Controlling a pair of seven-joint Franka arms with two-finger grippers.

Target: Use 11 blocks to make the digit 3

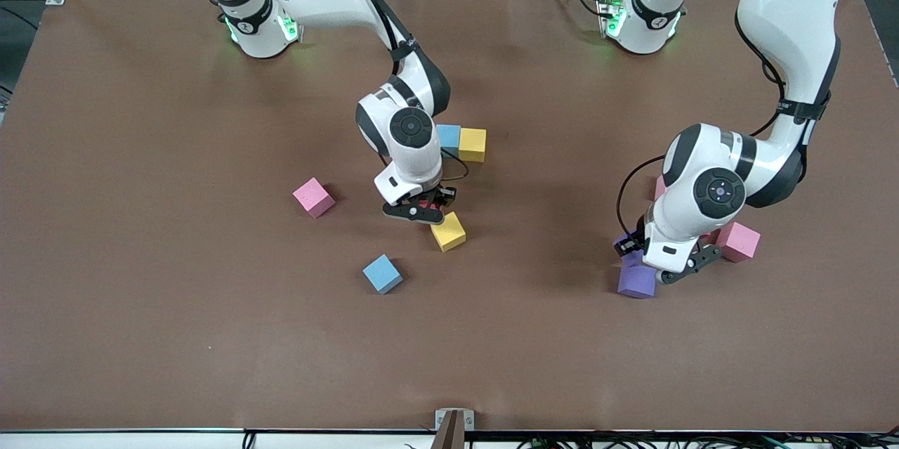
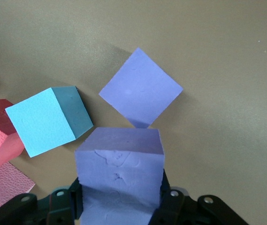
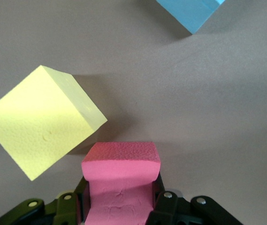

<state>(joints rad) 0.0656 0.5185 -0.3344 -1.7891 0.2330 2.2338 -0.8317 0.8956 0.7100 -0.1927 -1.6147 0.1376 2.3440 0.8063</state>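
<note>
Clamped in the right gripper [image 3: 120,206], a red block [image 3: 120,187] is held beside a yellow block [image 1: 448,231], while a purple block [image 2: 119,180] is gripped by the left gripper [image 2: 119,206].

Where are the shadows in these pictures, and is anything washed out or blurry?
Front view: even light, with soft shadows beside the blue block and the pink cube. Right wrist view: the yellow block casts a dark shadow; the red block in the right hand looks pale. Left wrist view: sharp, no glare on the purple block.
</note>
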